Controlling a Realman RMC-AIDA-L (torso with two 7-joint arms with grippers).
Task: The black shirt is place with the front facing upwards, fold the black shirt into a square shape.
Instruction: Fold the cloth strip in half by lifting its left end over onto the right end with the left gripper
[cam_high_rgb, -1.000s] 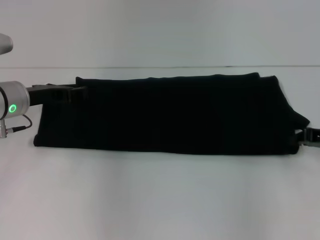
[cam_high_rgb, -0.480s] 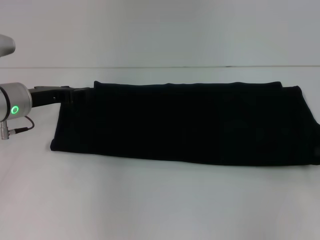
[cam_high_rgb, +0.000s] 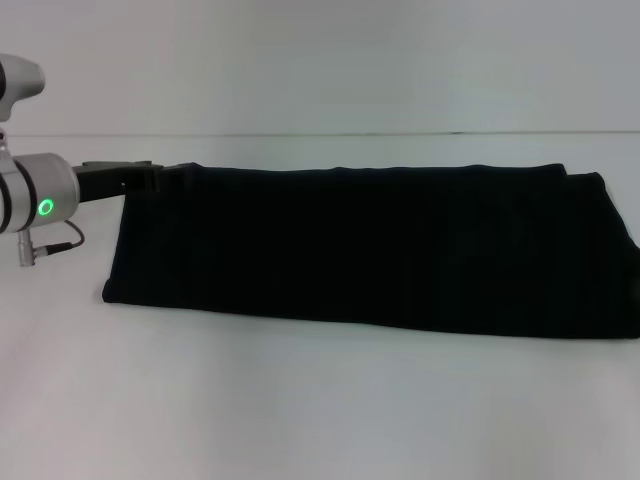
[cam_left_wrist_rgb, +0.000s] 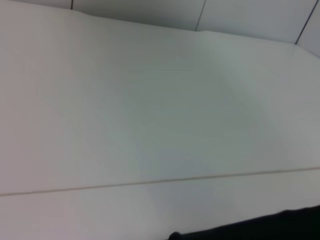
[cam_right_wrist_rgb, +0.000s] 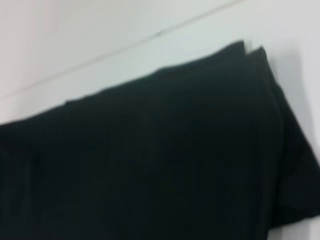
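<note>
Across the white table (cam_high_rgb: 320, 400), the black shirt (cam_high_rgb: 370, 250) lay as a long, narrow band running side to side, already doubled lengthwise, its right end reaching the edge of the head view. Layered edges showed at one corner in the right wrist view, where the black shirt (cam_right_wrist_rgb: 165, 165) filled most of the picture.

The left gripper (cam_high_rgb: 165, 177) sat at the band's far left corner, black against black cloth; whether it was closed on the fabric could not be told. The left wrist view showed only bare table and a sliver of dark cloth at its margin. The right gripper was not seen in any view, though its camera looked down on the shirt's right end.

Handling, as judged: the garment appeared soft, limp and light, with no stiffness to hold a shape once lifted. Stacked layers would likely slide against each other, so a pinch ought to take the whole thickness at a corner or along a short end. Both corners of one end, lifted together and carried over toward the other, would suit the remaining cross fold.

No lettering, label or brand mark was legible; only plain black cloth faced up.
</note>
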